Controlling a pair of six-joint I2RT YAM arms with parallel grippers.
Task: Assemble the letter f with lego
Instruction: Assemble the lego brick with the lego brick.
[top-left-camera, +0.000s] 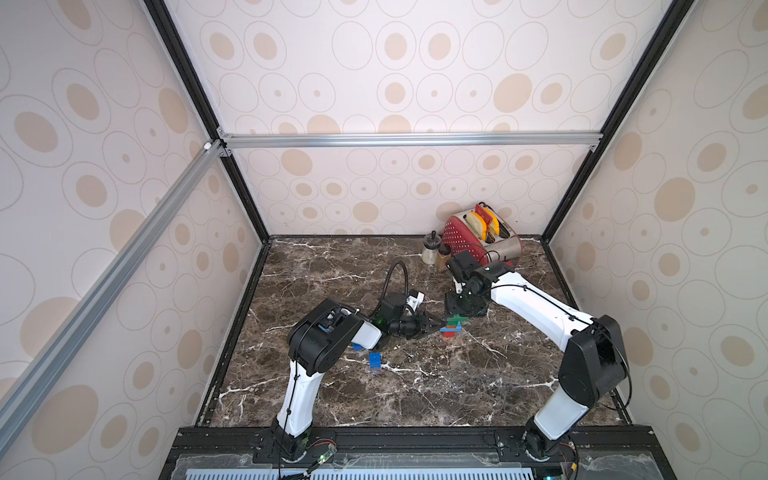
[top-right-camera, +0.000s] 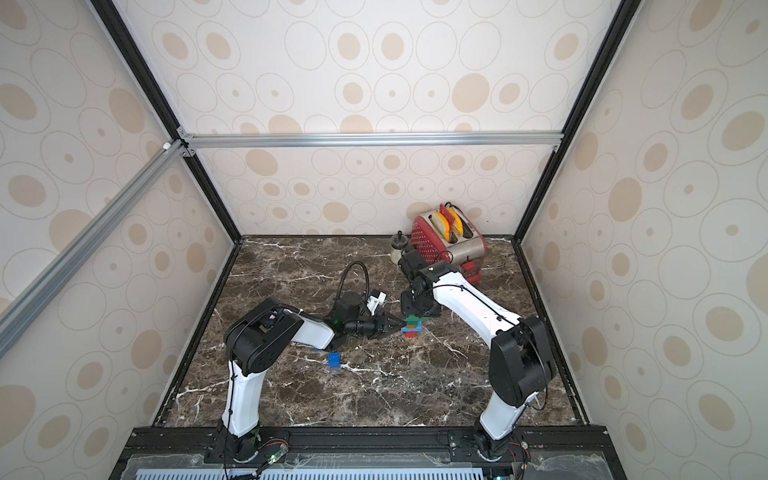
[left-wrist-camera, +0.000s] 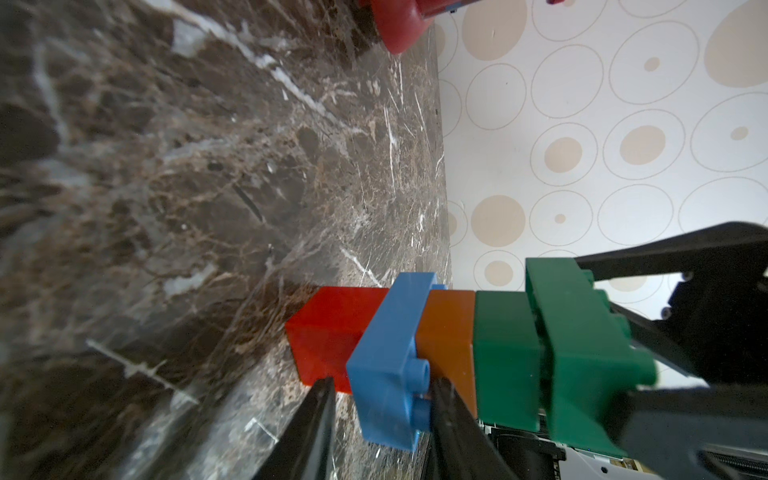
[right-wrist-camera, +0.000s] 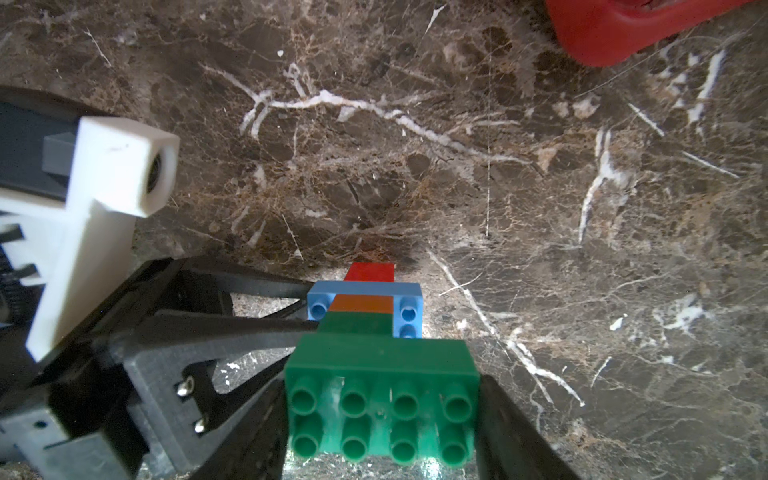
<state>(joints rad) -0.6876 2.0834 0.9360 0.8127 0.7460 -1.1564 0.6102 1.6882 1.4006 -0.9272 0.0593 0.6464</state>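
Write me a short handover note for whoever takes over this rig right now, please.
Left gripper: jaws bracket the blue brick's end in the stack; firm contact unclear.
Right gripper: shut on the top dark green brick.
Things: the stack stands on the table: from the bottom, red brick, blue brick, orange brick, dark green square brick, top dark green brick. A loose blue brick lies apart on the table.
Done: five layers stacked.
Left: probably confirm the top dark green brick is seated, release, check the F shape.
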